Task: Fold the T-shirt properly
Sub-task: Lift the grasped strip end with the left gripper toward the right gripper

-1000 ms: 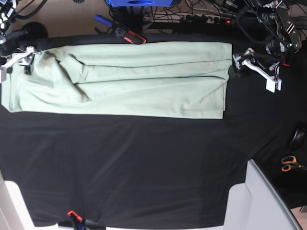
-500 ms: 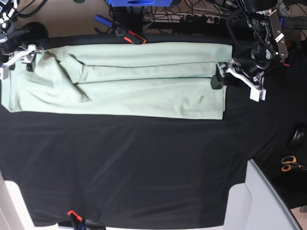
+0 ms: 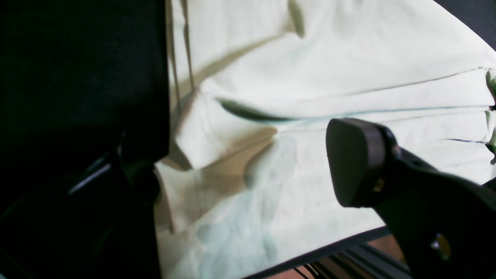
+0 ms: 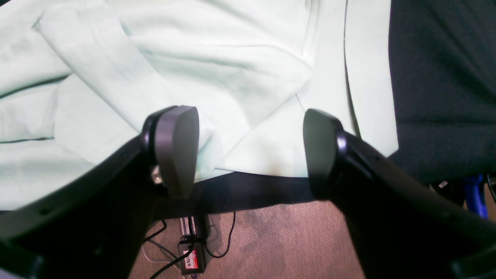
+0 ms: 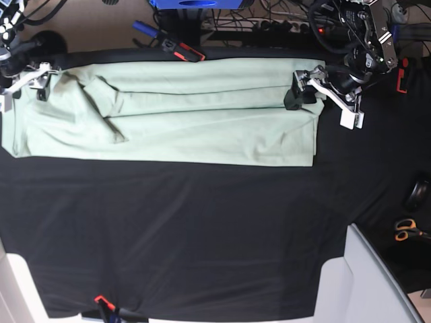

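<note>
From the base view we see the T-shirt (image 5: 168,111) lying as a long folded band across the upper part of the frame, on the black cloth (image 5: 202,235) that covers the bench. Only this view gives the whole layout: the left claw (image 5: 316,97) stands over the shirt's end at upper right, the right claw (image 5: 23,84) at its other end, upper left. Scissors (image 5: 407,230) with orange handles lie at the far right edge, and a red and black clamp (image 5: 183,50) sits at the bench's far edge.

The left wrist view adds what the base view cannot show: the left claw's fingers (image 3: 354,161) stand wide apart above the folded layers, one over mint fabric, the other dark and hard to make out over the black cloth, gripping nothing.

The right wrist view shows the right claw (image 4: 250,149) with jaws apart too, hovering over the shirt's edge, a folded sleeve (image 4: 100,69) visible beyond, and grey carpet (image 4: 271,240) below the bench's edge.
</note>
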